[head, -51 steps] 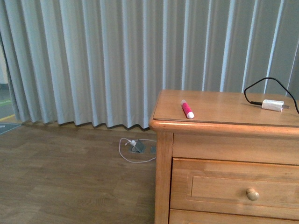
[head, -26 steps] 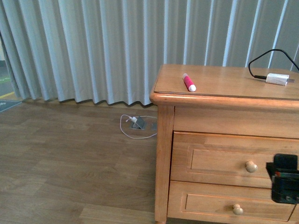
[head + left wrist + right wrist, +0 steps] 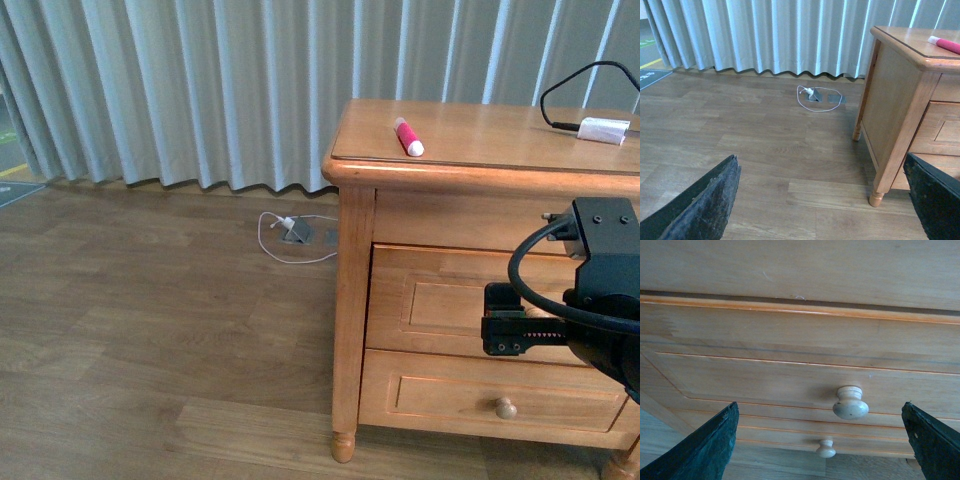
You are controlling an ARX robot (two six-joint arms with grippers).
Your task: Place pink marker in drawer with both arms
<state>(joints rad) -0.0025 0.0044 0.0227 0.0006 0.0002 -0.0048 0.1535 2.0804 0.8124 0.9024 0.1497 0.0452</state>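
evidently we had the right pincer (image 3: 819, 407) squared up to the drawer (image 3: 765, 375), its fingers spread wide and holding nothing. the small round knob (image 3: 850, 403) sat ahead of the gap between them, not yet touched. we judged it was set there so that it could close on the knob and pull. the drawer was shut, flush with the cabinet front. in the front view the right arm (image 3: 590, 300) hid part of that knob, and only the lower drawer's knob (image 3: 506, 407) showed whole. the pink marker (image 3: 408, 137) lay flat on the wooden surface (image 3: 500, 140) above, toward its left end and well apart from the white charger plug (image 3: 605, 130). the left pincer (image 3: 820, 159) was also wide open and empty. it was in front of the cabinet's left side, looking across the floor (image 3: 755, 130), and out of the front view. we judged it was kept free to fetch the marker once the drawer stood open.
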